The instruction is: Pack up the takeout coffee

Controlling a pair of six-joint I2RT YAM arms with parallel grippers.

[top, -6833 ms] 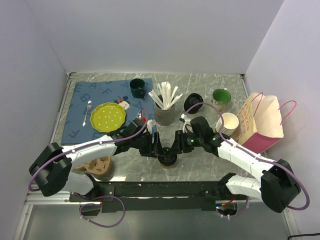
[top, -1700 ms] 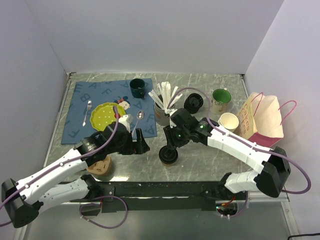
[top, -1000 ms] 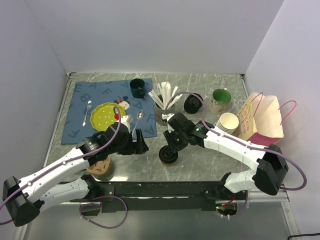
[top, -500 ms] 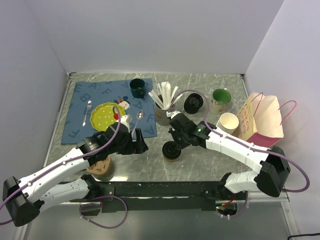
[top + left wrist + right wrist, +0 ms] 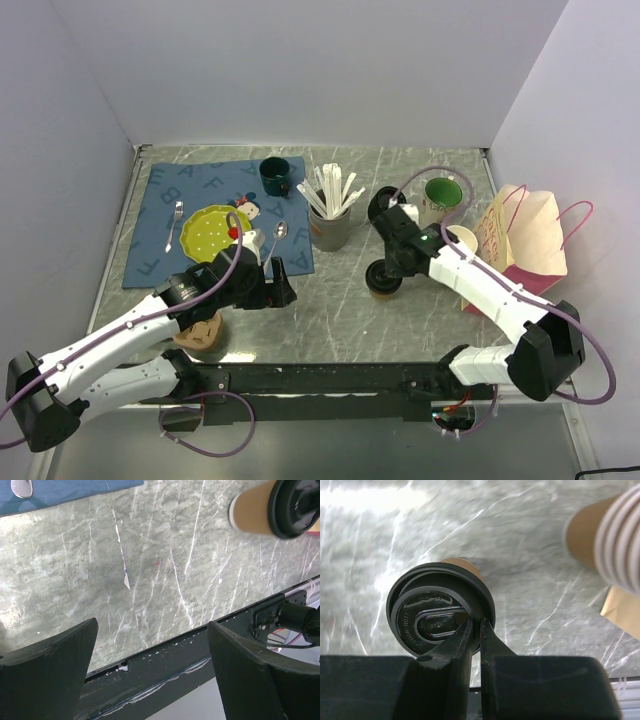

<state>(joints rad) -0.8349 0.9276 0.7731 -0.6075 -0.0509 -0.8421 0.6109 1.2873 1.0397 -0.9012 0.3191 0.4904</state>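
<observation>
Grey marble table [image 5: 330, 325] fills the workspace, with white walls around it. At the far left lies a blue placemat [image 5: 200, 185] holding tableware that plays no part in this job.

The left gripper [image 5: 150, 630] hangs over bare marble near the front edge. Its fingers are spread wide with nothing between them.

Right of centre, past the grey cup of stirrers [image 5: 329, 232], is the takeout coffee [image 5: 382, 281], its black lid already on. The right gripper [image 5: 476, 626] has its fingers pressed nearly together on the near rim of that lid, pinching it. Whether the cup's base rests on the table or is raised off it cannot be told.

Further right stands the stack of lidless cups [image 5: 458, 243], and just beyond it the paper bag [image 5: 527, 240] sits open at the right edge.

By my reading, the capping and the grasp are done and the transfer is partly done. The coffee is not yet in the bag. It has to pass the cup stack, go down through the bag's mouth and be let go.

Against half a second ago, the coffee and the right gripper have shifted right and slightly farther from the front edge, toward the bag. The left arm has kept its place.
</observation>
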